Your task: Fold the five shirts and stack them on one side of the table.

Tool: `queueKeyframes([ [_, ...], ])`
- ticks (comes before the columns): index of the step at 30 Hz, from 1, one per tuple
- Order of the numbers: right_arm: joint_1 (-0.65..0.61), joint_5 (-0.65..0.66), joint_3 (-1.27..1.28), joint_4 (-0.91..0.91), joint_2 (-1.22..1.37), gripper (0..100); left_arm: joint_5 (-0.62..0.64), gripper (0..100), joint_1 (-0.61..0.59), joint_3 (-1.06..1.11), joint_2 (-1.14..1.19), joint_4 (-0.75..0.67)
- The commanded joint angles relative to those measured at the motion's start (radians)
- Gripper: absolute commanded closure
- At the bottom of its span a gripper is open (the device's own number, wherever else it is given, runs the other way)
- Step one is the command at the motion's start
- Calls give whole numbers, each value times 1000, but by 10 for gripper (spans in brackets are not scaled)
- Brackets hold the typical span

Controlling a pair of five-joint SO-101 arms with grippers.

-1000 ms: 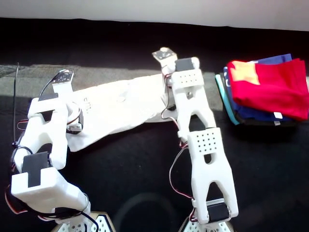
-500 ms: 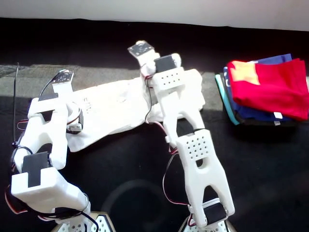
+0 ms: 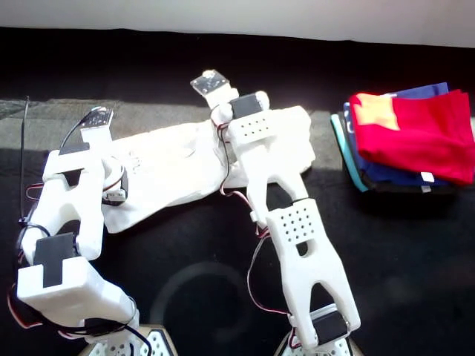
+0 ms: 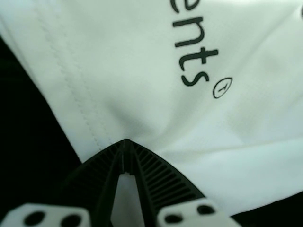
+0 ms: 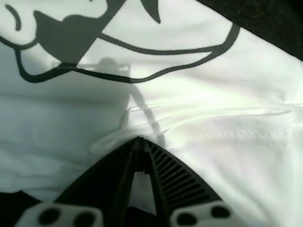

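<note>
A white shirt with dark print lies stretched across the middle of the black table. My left gripper is shut on the white shirt near a stitched hem, at the shirt's left end. My right gripper is shut on a bunched fold of the white shirt, beside a large dark graphic. In the high view the left arm stands over the shirt's left end and the right arm over its right part, each hiding its own fingers.
A stack of folded shirts, red on top of blue, teal and black ones, sits at the table's right edge. A grey strip runs along the back left. Bare black cloth lies in front of the shirt, between the arm bases.
The right arm has swung left with the shirt's fabric in its gripper, bringing that end over the shirt's middle. The left arm has stayed where it was.
</note>
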Motion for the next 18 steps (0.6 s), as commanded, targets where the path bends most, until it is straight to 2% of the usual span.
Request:
queueKeyframes([
  [1,-5,6,-70,-2,-10,988,3,991,-21,-8,2,-21],
  [5,-5,6,-243,99,-51,988,3,991,-21,-24,1,-2],
  [10,15,6,-414,137,-130,988,5,991,-21,-193,1,213],
  [14,22,6,-369,137,-242,982,5,990,-27,-394,1,413],
  [18,30,6,-216,139,-404,981,5,970,-59,-565,8,574],
])
